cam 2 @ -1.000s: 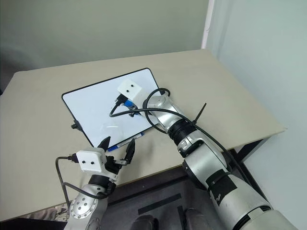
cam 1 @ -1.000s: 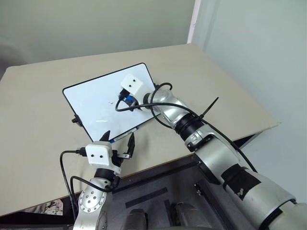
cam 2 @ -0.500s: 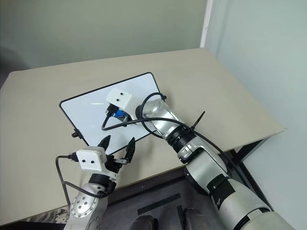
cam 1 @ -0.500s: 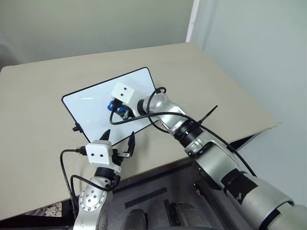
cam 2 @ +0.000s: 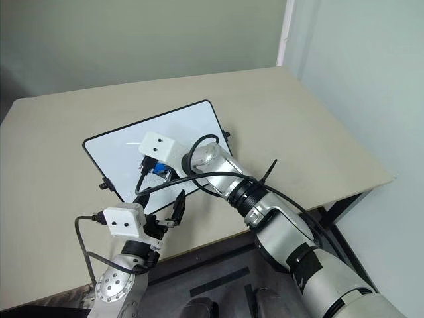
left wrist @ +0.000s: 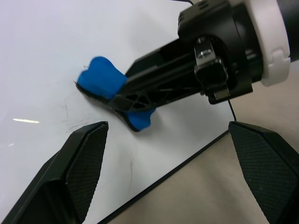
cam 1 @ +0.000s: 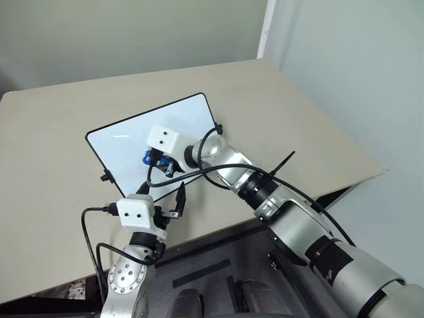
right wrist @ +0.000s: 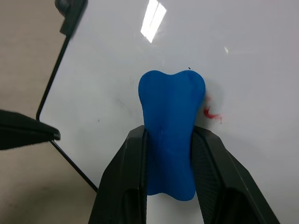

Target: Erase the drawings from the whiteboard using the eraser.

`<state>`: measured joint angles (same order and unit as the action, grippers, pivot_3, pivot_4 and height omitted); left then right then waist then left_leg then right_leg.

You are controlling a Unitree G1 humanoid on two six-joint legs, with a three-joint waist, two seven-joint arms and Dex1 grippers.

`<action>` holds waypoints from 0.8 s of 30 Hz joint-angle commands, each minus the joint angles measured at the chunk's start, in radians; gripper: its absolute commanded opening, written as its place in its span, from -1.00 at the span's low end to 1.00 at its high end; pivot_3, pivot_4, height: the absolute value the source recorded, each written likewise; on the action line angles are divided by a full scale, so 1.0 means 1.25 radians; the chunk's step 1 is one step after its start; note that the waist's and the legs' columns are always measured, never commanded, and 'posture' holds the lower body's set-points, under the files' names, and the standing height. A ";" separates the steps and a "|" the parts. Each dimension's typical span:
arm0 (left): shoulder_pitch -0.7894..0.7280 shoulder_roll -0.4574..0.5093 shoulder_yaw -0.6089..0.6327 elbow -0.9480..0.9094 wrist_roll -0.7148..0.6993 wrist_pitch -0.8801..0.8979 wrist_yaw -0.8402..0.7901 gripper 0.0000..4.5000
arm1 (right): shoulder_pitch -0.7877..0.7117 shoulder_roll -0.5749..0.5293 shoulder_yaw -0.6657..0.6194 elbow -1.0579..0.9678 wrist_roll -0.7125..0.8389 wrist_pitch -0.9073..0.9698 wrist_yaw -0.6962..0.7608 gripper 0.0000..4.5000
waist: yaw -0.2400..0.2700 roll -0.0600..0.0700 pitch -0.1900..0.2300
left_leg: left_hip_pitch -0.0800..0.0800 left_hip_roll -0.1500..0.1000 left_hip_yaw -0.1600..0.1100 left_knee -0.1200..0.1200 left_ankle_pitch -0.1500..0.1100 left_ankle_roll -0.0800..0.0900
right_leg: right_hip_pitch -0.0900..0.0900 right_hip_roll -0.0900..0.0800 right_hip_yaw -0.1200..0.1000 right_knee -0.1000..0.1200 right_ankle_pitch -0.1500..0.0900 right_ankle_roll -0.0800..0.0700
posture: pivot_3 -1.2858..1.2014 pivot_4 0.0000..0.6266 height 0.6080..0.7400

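The eraser sits flat on the whiteboard, clamped between the jaws of the right gripper, with a last curl of the drawings showing red right at its edge. Over the past second the right arm has dragged the eraser across the board toward its near-left part — a wiping stroke that has taken most of the scribble with it, leaving a faint pale smear beside the remnant. One more pass over that red trace looks necessary. The left gripper waits at the board's near edge over the desk, jaws apart and empty — unmoved throughout.
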<state>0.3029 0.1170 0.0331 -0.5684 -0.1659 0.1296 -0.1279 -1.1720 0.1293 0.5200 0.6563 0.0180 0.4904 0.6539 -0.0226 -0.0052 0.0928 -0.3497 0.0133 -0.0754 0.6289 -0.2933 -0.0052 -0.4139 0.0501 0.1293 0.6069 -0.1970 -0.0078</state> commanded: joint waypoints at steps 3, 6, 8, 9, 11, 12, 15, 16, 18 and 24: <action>0.007 0.000 -0.003 -0.036 0.003 -0.012 -0.001 1.00 | -0.030 0.136 -0.067 0.031 0.021 -0.041 -0.083 -0.41 | 0.001 0.000 0.000 | 0.000 0.000 0.000 0.000 0.000 0.000 | 0.000 0.000 0.000 0.000 0.000 0.000 | 0.03 -0.52 0.80; 0.008 0.001 -0.002 -0.036 0.003 -0.013 -0.002 1.00 | -0.040 0.137 -0.065 0.068 0.017 -0.038 -0.097 -0.41 | 0.001 0.000 0.000 | 0.000 0.000 0.000 0.000 0.000 0.000 | 0.000 0.000 0.000 0.000 0.000 0.000 | 0.03 -0.52 0.80; 0.010 0.002 -0.002 -0.037 0.003 -0.014 -0.003 1.00 | -0.034 0.138 -0.050 0.071 0.013 -0.039 -0.082 -0.41 | 0.002 -0.001 0.000 | 0.000 0.000 0.000 0.000 0.000 0.000 | 0.000 0.000 0.000 0.001 0.000 0.000 | 0.03 -0.52 0.80; 0.010 0.002 -0.002 -0.037 0.003 -0.014 -0.003 1.00 | -0.029 0.139 -0.040 0.067 0.011 -0.035 -0.072 -0.41 | 0.001 -0.001 0.000 | 0.000 0.000 0.000 0.000 0.000 0.000 | 0.000 0.000 0.000 0.001 0.000 0.000 | 0.03 -0.52 0.80; 0.011 0.002 -0.001 -0.037 0.003 -0.015 -0.003 1.00 | -0.023 0.139 -0.022 0.059 0.006 -0.030 -0.058 -0.41 | 0.001 -0.001 0.000 | 0.000 0.000 0.000 0.000 -0.001 -0.001 | 0.000 0.000 0.000 0.001 0.001 -0.001 | 0.03 -0.52 0.80; 0.012 0.002 -0.001 -0.038 0.003 -0.015 -0.003 1.00 | -0.020 0.138 -0.014 0.056 0.003 -0.028 -0.053 -0.41 | 0.001 -0.001 0.000 | 0.000 0.000 0.000 0.000 -0.001 -0.001 | 0.000 0.000 0.000 0.001 0.001 -0.002 | 0.03 -0.52 0.80; 0.011 0.000 -0.003 -0.034 0.003 -0.017 -0.003 1.00 | -0.008 0.127 0.016 0.041 -0.003 -0.016 -0.028 -0.41 | 0.001 -0.001 -0.001 | 0.000 0.000 0.000 0.000 -0.001 -0.002 | -0.001 0.000 0.000 0.001 0.002 -0.003 | 0.03 -0.52 0.80; 0.010 -0.001 -0.003 -0.033 0.003 -0.017 -0.002 1.00 | -0.005 0.123 0.024 0.036 -0.005 -0.011 -0.019 -0.41 | 0.001 -0.001 -0.001 | 0.000 0.000 0.000 0.000 -0.001 -0.002 | -0.001 0.000 0.000 0.001 0.002 -0.003 | 0.03 -0.52 0.80; 0.009 -0.002 -0.004 -0.032 0.003 -0.017 -0.001 1.00 | 0.002 0.116 0.043 0.023 -0.010 -0.005 -0.001 -0.41 | 0.001 -0.001 -0.001 | 0.000 0.000 0.000 0.000 -0.001 -0.002 | -0.001 0.000 -0.001 0.001 0.002 -0.003 | 0.03 -0.52 0.80; -0.003 -0.006 -0.005 -0.022 0.004 -0.015 0.003 1.00 | -0.007 0.114 0.029 0.021 -0.002 -0.005 0.001 -0.41 | 0.001 -0.001 -0.001 | 0.000 0.000 0.000 0.000 -0.001 -0.001 | -0.001 0.000 -0.001 0.000 0.001 -0.002 | 0.03 -0.52 0.80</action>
<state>0.3051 0.1138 0.0287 -0.5695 -0.1658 0.1293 -0.1255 -1.1831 0.1299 0.5731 0.7026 0.0144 0.4906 0.6601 -0.0209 -0.0067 0.0918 -0.3497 0.0136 -0.0755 0.6290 -0.2941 -0.0066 -0.4152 0.0501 0.1277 0.6074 -0.1952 -0.0107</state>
